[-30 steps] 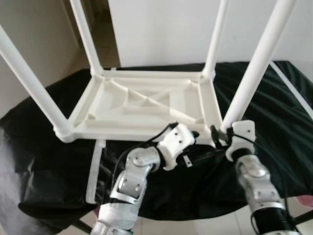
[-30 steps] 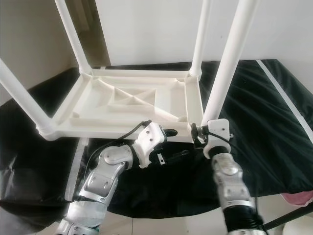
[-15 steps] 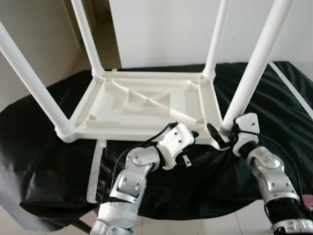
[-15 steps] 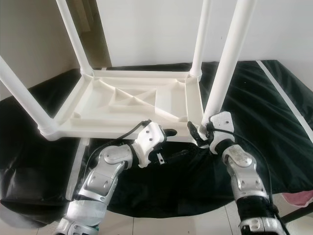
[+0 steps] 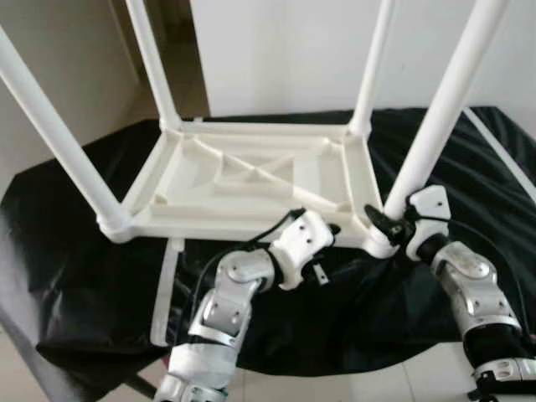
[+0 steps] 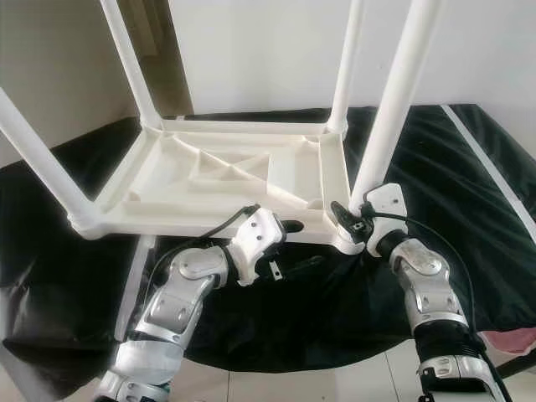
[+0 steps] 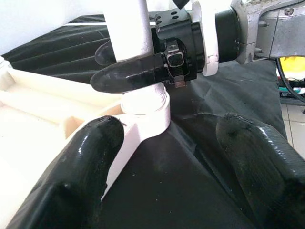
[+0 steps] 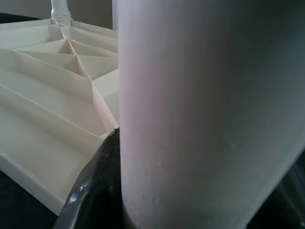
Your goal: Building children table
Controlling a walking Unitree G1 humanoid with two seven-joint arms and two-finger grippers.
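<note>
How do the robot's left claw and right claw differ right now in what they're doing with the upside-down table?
The right claw is shut on the near right table leg just above its socket, while the left claw is open and grips nothing. The right claw reaches the leg from the right side; the left claw sits by the table frame's near edge, its fingers pointing toward that same corner. Both hover low over the black cloth and have black fingers.

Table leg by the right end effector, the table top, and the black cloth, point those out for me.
table leg (image 5: 435,126), left eye view, middle of the white tube.
table top (image 5: 251,180), left eye view, ribbed underside, facing up.
black cloth (image 5: 75,251), left eye view, bare fabric left of table.
</note>
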